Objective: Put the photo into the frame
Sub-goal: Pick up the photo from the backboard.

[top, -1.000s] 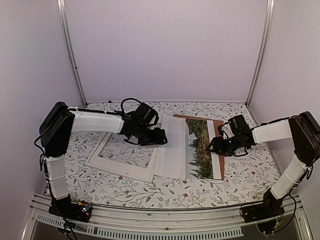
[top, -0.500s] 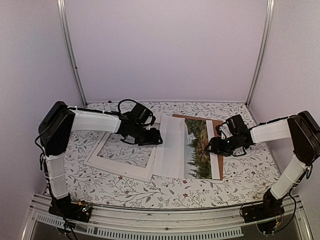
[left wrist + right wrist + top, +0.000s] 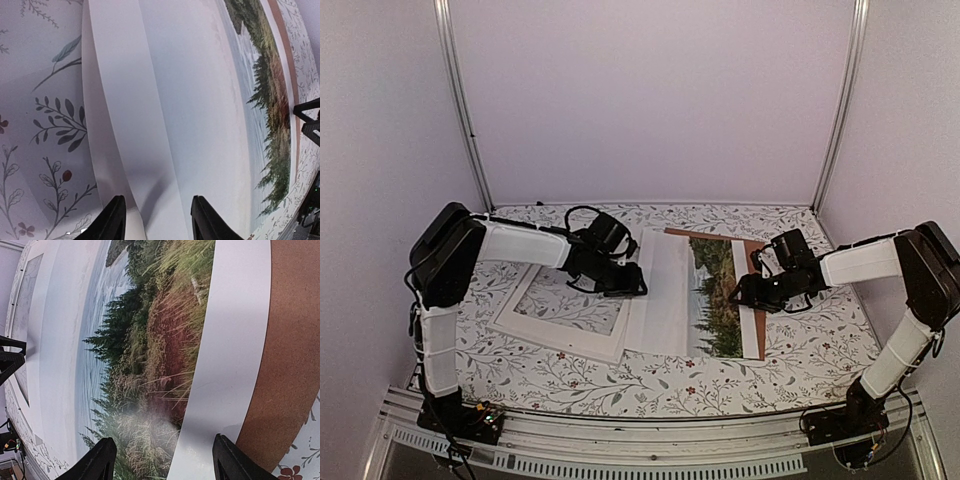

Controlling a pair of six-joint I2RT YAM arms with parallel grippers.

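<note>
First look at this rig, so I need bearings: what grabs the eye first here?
The photo, a landscape with a wide white border, lies mid-table atop a brown backing panel. Left of it, the empty white frame rests on the floral cloth. The left hand and right hand are poised open at the photo's opposite edges.

Counted, there is one photo (image 3: 692, 296), one frame (image 3: 560, 344) to its left, and one brown backing panel (image 3: 752, 247) showing at its right edge. One flower-printed surface (image 3: 800, 362) carries all three. There are two arms, one left arm (image 3: 515, 243) and one right arm (image 3: 865, 262). Each ends in a single pincer, making two: the left pincer (image 3: 636, 284) and the right pincer (image 3: 741, 294). Each wrist view shows two dark fingers (image 3: 111, 221), four altogether. Two metal posts (image 3: 463, 110) stand at the far corners, and one slotted rail (image 3: 650, 442) runs along the near edge.
</note>
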